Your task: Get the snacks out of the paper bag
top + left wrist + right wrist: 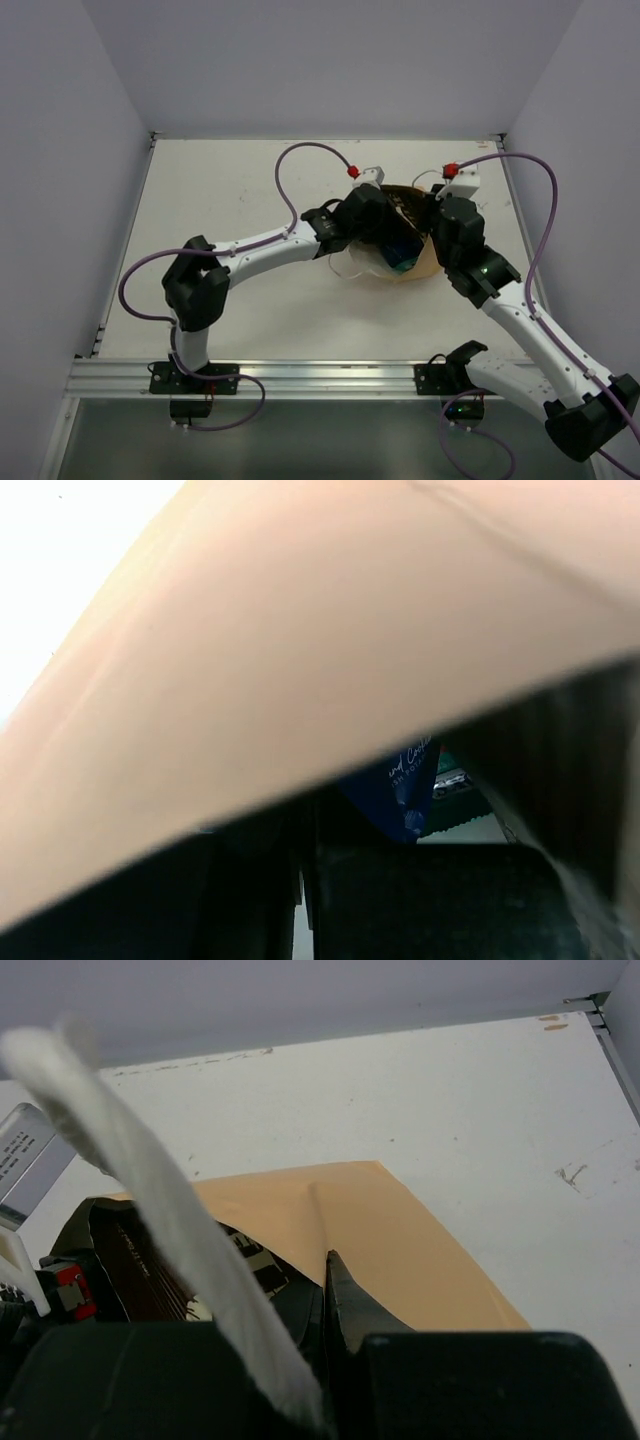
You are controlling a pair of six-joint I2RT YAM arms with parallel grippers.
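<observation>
Paper bag (428, 266): held open, both arms at it | right gripper (326, 1270): fingers together, apparently pinching bag rim | left gripper (380, 235): inside bag mouth, finger state unclear | blue packet (400, 790): inside bag | advice: hold rim high, pinch packet edge, draw out level.

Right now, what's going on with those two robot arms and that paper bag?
Both arms are working at a tan paper bag between them. The right gripper is shut on the bag's edge, seemingly holding it open. The left gripper reaches into the mouth, where a blue packet, a teal packet and a dark brown chip bag sit inside. No snack is out yet.
</observation>
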